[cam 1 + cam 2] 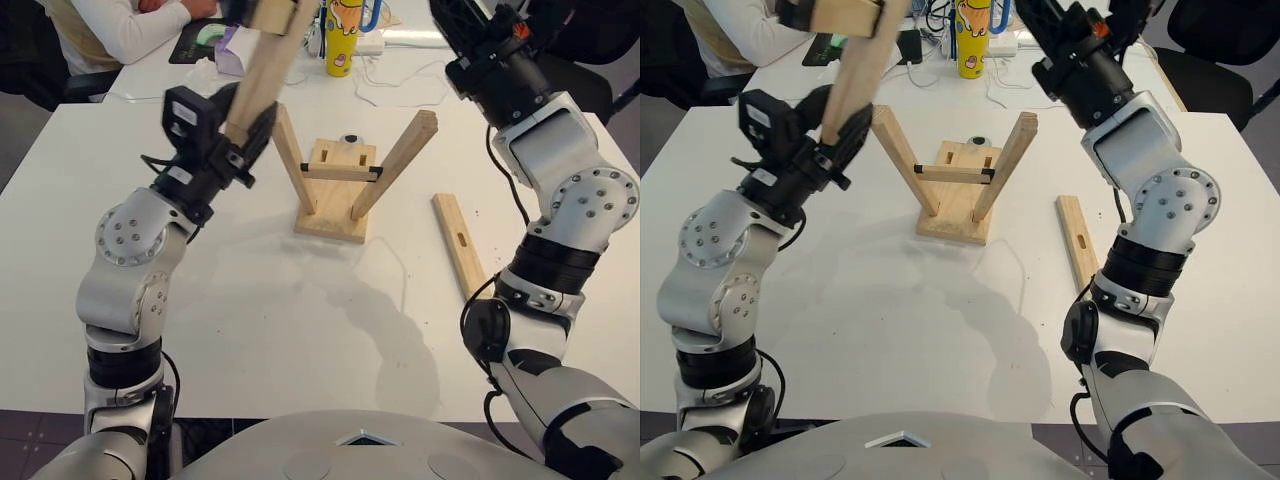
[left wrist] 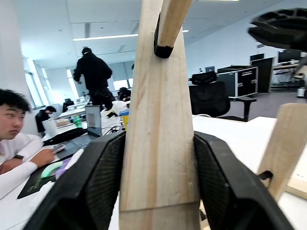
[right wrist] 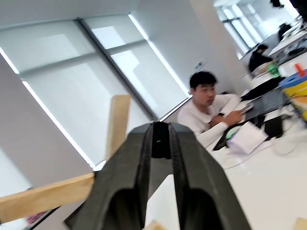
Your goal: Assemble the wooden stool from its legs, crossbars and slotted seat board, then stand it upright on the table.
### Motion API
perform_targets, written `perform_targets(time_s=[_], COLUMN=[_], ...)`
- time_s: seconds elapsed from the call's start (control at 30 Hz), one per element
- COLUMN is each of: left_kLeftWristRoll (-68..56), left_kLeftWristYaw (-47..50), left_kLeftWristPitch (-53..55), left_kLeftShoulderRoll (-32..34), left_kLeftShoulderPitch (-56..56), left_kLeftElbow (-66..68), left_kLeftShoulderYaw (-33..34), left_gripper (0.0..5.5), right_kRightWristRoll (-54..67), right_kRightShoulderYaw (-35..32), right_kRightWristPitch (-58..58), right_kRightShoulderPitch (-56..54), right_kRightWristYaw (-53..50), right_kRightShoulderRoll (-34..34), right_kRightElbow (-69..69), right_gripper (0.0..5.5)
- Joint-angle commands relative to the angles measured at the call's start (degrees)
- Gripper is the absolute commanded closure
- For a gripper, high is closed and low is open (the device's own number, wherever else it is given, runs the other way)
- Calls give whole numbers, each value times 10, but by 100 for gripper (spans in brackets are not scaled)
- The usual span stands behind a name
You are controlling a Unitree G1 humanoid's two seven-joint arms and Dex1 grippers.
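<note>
Nearest on the white table (image 1: 250, 330), over on the right: loose leg (image 1: 458, 243) lying flat, slot facing up, well apart from everything else.

Bit further back, around the middle: slotted seat board (image 1: 332, 222) flat on the table with two legs plugged into it. Left-hand leg (image 1: 297, 165) and right-hand leg (image 1: 395, 165) splaying up and outward in a V. Joined partway up by a crossbar (image 1: 340, 172) with black ends, running level between them. Two free slots showing on the far part of the board.

Off to the left, raised well above the table: left gripper (image 1: 248, 135) clamped tight on the lower end of the held leg (image 1: 262, 80), one finger pressed against each flat side. Tilted up and toward the far side, with a second crossbar (image 2: 171, 21) meeting it higher up through a black cap.

Up high on the right: right gripper (image 3: 160, 139), fingertips squeezed close together. Can't tell if anything's pinched in there.

Way at the back of the table: yellow cup (image 1: 343, 35) and a lilac pack (image 1: 232, 50).
</note>
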Motion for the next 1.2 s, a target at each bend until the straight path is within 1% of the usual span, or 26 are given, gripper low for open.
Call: perform_targets(time_s=[0.03,0.13,0.4,0.47,0.5,0.67,0.87,1.2], left_kLeftWristRoll=[7,9,12,20,23,41,66,84], left_kLeftWristYaw=[-36,-45,-42,-48,-52,-62,-77,-77], left_kLeftWristPitch=[-15,-18,-25,-28,-29,-37,-51,-65], left_kLeftShoulderRoll=[19,24,26,32,33,35,49,48], left_kLeftShoulderPitch=[-30,-31,-24,-19,-16,-12,-5,-1], left_kLeftElbow=[-8,1,16,12,10,7,12,24], left_kLeftShoulderYaw=[-35,-37,-17,-26,-32,-69,-94,-89], left_gripper=[334,334,334,334,334,334,334,335], right_kRightWristRoll=[143,192,227,233,236,238,219,197], right_kRightShoulderYaw=[9,20,40,45,47,59,68,74], right_kRightWristPitch=[25,17,-5,-11,-13,-20,-34,-46], right_kRightShoulderPitch=[-20,-17,-4,0,2,5,4,6], right_kRightWristYaw=[-103,-138,-158,-160,-161,-159,-154,-146], right_kRightShoulderRoll=[-3,-12,-35,-40,-42,-47,-50,-49], right_kRightElbow=[-4,-5,-12,-14,-15,-15,-16,-9], right_gripper=[403,354,242,213,210,210,210,354])
